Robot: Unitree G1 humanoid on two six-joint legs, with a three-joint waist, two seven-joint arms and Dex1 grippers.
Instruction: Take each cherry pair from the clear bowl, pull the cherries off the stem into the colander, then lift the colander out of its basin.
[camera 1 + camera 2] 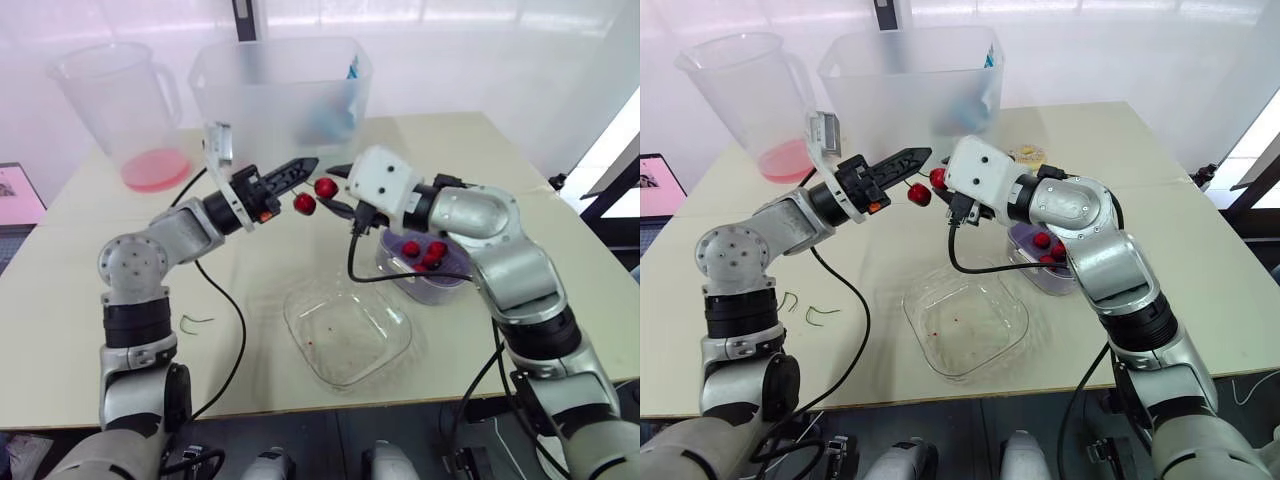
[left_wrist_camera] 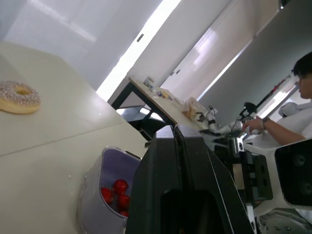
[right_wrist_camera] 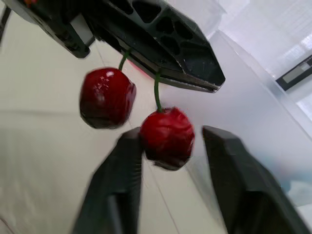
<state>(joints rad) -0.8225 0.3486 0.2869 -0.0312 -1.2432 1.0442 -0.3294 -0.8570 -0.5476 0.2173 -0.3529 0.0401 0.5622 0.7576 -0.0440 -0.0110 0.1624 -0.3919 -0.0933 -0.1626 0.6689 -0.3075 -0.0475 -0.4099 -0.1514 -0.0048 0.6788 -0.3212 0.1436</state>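
The square, glossy clear bowl is sitting nearest, holding only red specks. Just beyond on the right, round cherries are lying in the purple colander. Above the table, the left gripper is pinching the cherry pair by its thin green stems. The right gripper is spreading its black fingers around one shiny cherry. Farthest, a frosted plastic tub is standing.

Bright, even light, coming mostly from behind the table, where the backdrop is blown out white. Shadows on the tabletop are soft and faint. Glare streaks on the clear bowl rim. White highlight on the cherry pair (small speck, nearer cherry). In the left wrist view the left gripper is backlit, near black.
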